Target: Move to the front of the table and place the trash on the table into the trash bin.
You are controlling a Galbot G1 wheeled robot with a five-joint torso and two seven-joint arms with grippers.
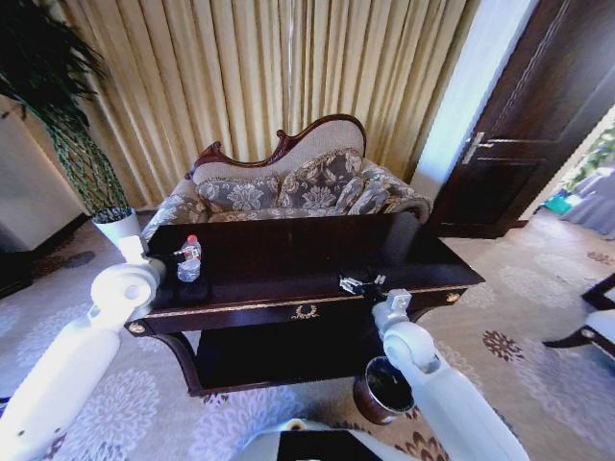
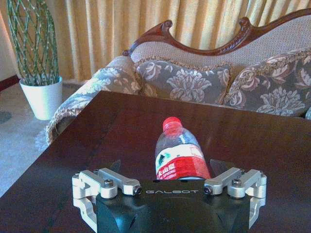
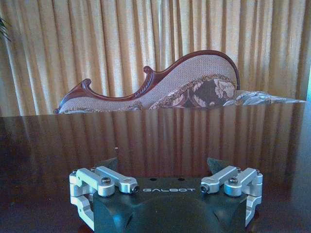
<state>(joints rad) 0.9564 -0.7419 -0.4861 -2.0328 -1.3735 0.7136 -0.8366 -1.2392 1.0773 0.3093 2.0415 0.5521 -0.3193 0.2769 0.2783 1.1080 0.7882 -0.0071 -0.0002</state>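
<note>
Left gripper [image 2: 165,167] wide open, bottle [image 2: 178,154] upright between its fingers on table [image 1: 288,254], left end. Right gripper [image 3: 165,167] open, low over table's front right. Bin [image 1: 384,389] on floor below.

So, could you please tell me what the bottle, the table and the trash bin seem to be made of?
Bottle: apparently clear plastic, see-through, with a red cap and printed label. Table: likely dark lacquered wood, mirroring the curtains, gold-trimmed. Trash bin: reddish-brown sides with a shiny, probably metal rim.
</note>
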